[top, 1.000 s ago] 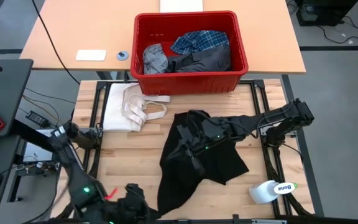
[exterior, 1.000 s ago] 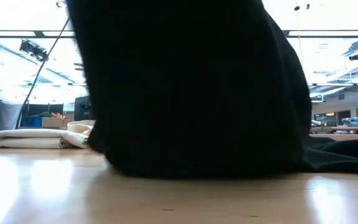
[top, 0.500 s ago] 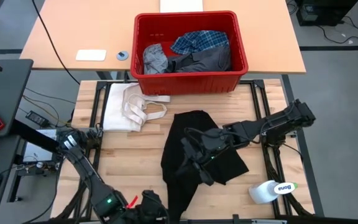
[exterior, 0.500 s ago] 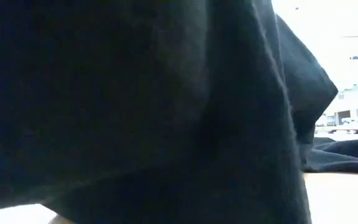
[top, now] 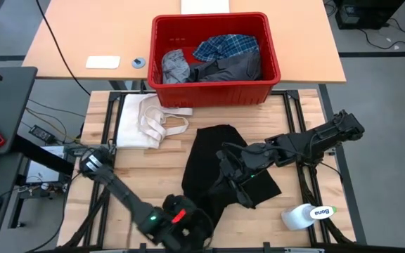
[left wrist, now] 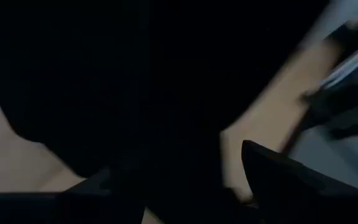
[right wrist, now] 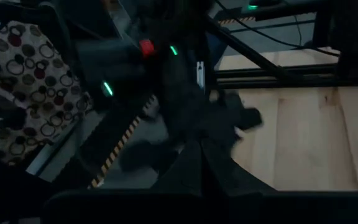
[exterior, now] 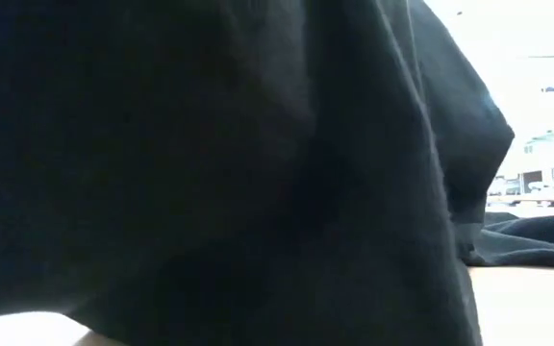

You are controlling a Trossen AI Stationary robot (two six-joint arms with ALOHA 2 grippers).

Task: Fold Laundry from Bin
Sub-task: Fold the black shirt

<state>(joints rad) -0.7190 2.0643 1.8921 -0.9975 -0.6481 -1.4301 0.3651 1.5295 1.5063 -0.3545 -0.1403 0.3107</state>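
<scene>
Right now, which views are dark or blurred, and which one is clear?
Low view: the large black soft garment blocks most of it, bright glare behind. Left wrist view: dark, motion-blurred. Right wrist view: dim. High view: evenly lit, sharp.

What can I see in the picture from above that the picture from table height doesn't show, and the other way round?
Only the view from above shows the red bin with a plaid shirt and grey clothes inside, the cream cloth beside it, a white bottle, and both arms, the right gripper shut on the black garment. Only the table-height view shows the bright room behind, at its right edge. Both show the black garment, which nearly fills the low view, and the wooden table.
</scene>
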